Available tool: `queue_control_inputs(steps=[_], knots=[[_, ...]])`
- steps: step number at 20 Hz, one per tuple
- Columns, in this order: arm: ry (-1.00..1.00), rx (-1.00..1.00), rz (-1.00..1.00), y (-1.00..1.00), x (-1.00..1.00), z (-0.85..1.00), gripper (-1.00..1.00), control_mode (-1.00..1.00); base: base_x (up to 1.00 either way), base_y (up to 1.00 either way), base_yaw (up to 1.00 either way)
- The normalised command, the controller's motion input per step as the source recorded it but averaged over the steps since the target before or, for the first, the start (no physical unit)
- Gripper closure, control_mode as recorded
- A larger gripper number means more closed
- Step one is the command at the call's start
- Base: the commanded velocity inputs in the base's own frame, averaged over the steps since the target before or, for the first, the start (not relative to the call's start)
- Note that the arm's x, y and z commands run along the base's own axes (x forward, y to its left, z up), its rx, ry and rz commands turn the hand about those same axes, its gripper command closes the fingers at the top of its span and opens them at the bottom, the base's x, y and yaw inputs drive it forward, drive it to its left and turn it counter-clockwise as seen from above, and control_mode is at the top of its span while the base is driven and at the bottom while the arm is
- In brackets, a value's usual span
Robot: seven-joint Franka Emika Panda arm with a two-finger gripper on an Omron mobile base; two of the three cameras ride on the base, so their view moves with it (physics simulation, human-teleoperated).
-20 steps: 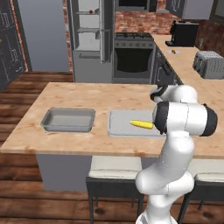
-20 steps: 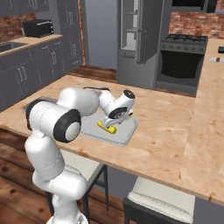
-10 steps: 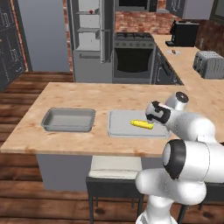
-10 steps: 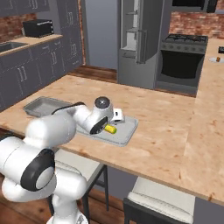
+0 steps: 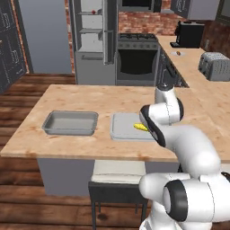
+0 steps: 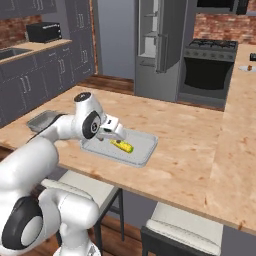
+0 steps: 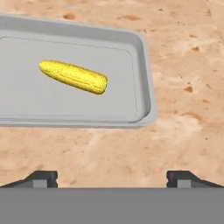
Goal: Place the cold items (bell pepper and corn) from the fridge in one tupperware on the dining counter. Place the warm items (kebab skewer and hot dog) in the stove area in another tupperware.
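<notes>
Already done: the corn (image 7: pixel 73 77) lies flat inside the pale shallow tupperware (image 7: pixel 146 78) on the dining counter (image 5: pixel 90 96).
Corn position: toward the tray's right half in the left base view, clear of the rim.
End effector (image 7: pixel 112 177): fingers spread wide, holding nothing, over bare counter just outside the tray's edge.
Other tray: the darker, deeper tupperware (image 5: pixel 70 123) sits beside the pale one, apart from it, with nothing inside.
Fridge (image 5: pixel 92 40): door open at the back of the room; a small red thing on an upper shelf may be the bell pepper (image 5: pixel 93 12), too small to be sure.
Stove area (image 5: pixel 137 56): beside the fridge; the skewer and hot dog cannot be made out.
Left to do, as I judge: pepper into the pale tray, both warm items into the dark one.
</notes>
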Motion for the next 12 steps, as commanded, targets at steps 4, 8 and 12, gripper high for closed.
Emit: queue_control_inputs(steps=[4, 8, 12], knots=[[0.72, 0.06, -0.25, 0.26, -0.67, 0.55, -1.0, -1.0, 0.0, 0.0, 0.0], [0.26, 0.12, -0.13, 0.16, -0.88, 0.11, -1.0, -1.0, 0.0, 0.0, 0.0], [0.01, 0.18, 0.0, 0.2, -0.94, -0.16, -1.0, -1.0, 0.0, 0.0, 0.0]])
